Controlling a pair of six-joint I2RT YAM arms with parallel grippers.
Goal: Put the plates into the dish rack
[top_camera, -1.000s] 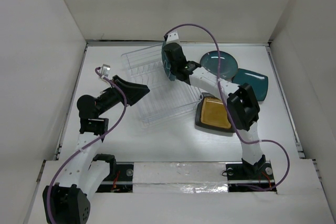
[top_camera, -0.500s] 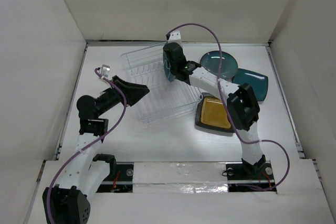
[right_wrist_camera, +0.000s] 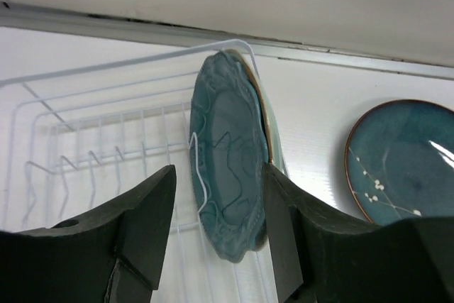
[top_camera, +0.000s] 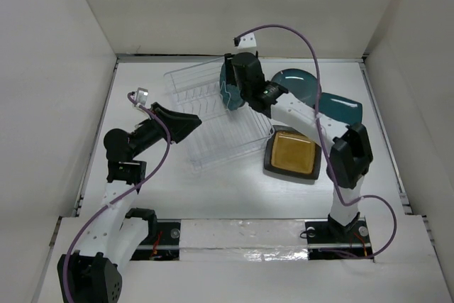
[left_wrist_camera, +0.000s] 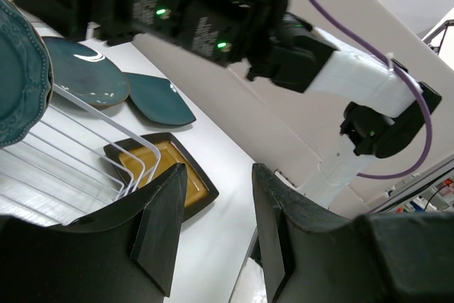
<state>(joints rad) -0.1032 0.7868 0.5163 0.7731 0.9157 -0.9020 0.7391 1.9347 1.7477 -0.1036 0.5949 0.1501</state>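
The teal scalloped plate [right_wrist_camera: 230, 150] stands on edge in the clear dish rack [top_camera: 213, 140], leaning on a wire. A pale green plate's edge [right_wrist_camera: 273, 140] shows just behind it. My right gripper [right_wrist_camera: 216, 196] is open, its fingers either side of the scalloped plate's rim with gaps showing. Seen from above, that gripper [top_camera: 240, 84] hovers over the rack's far right end. My left gripper [top_camera: 188, 124] stays open and empty at the rack's left side. On the table right of the rack lie the dark teal round plate [top_camera: 305, 86], the teal square plate [top_camera: 344, 109] and the amber square plate [top_camera: 291, 154].
White walls close in the table on three sides. The right arm [left_wrist_camera: 234, 12] stretches across the left wrist view above the rack wires [left_wrist_camera: 85, 108]. The amber plate sits close against the rack's right corner.
The right gripper has opened and let go of the teal scalloped plate, which stays standing in the rack. The right arm has risen and shifted slightly right. The left arm has not moved.
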